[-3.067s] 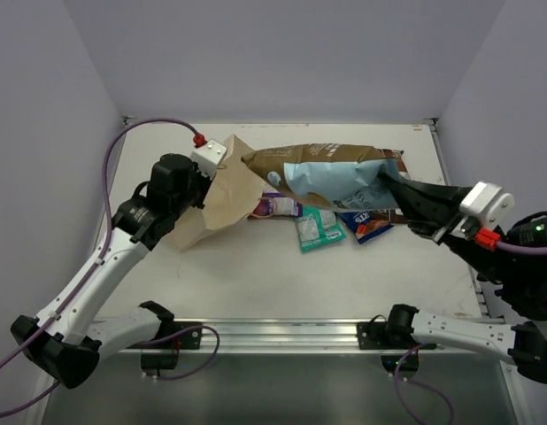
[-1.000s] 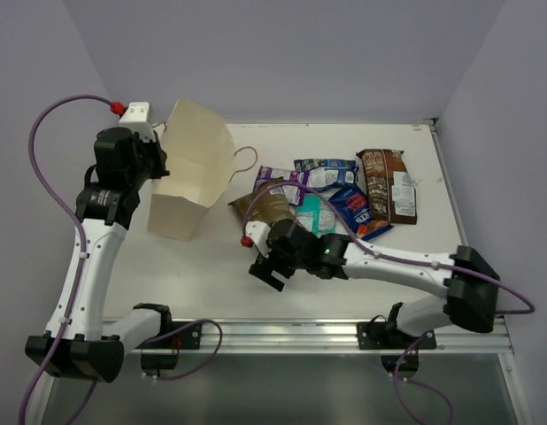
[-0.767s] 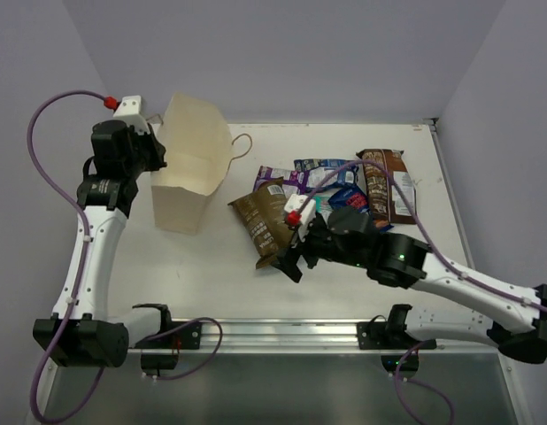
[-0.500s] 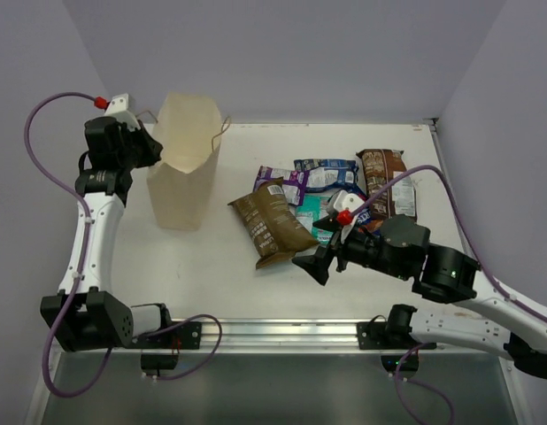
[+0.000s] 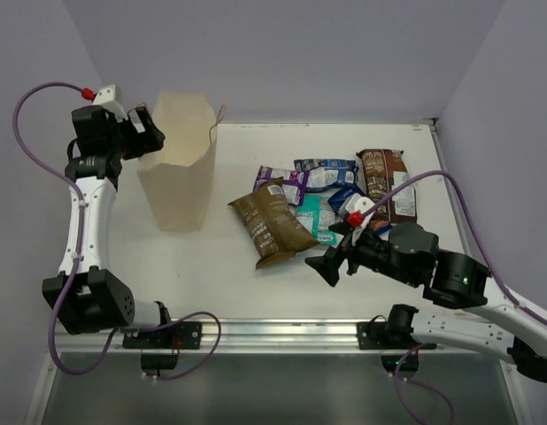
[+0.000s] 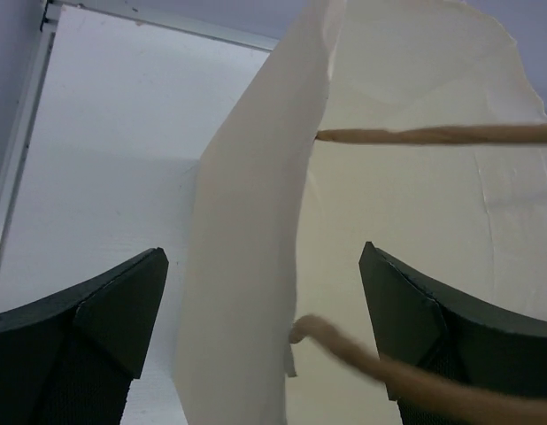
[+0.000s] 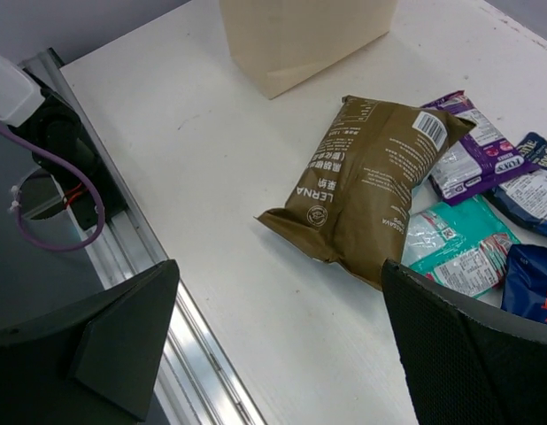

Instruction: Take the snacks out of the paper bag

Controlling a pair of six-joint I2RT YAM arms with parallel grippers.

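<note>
The tan paper bag [image 5: 178, 164] stands upright at the back left of the table, mouth up. My left gripper [image 5: 142, 133] is open at the bag's top left rim. In the left wrist view the bag's wall [image 6: 256, 248] rises between the spread fingers [image 6: 105, 319] without being pinched, and a twisted handle [image 6: 433, 135] crosses the inside. The snacks lie on the table right of the bag: a large brown packet [image 5: 273, 230], a purple-and-white one [image 5: 281, 181], a teal one [image 5: 316, 215], blue ones [image 5: 327, 173] and another brown one [image 5: 387, 181]. My right gripper [image 5: 328, 266] hangs open and empty near the large brown packet [image 7: 375, 190].
An aluminium rail [image 5: 282, 332] runs along the near edge, with a black clamp and purple cable [image 7: 52, 168] on it. Grey walls close in the table on three sides. Bare tabletop [image 7: 282, 301] lies under the right gripper.
The left gripper has opened and let go of the bag's rim, and the bag now stands upright. The right arm has drawn back to the near right, away from the brown packet.
</note>
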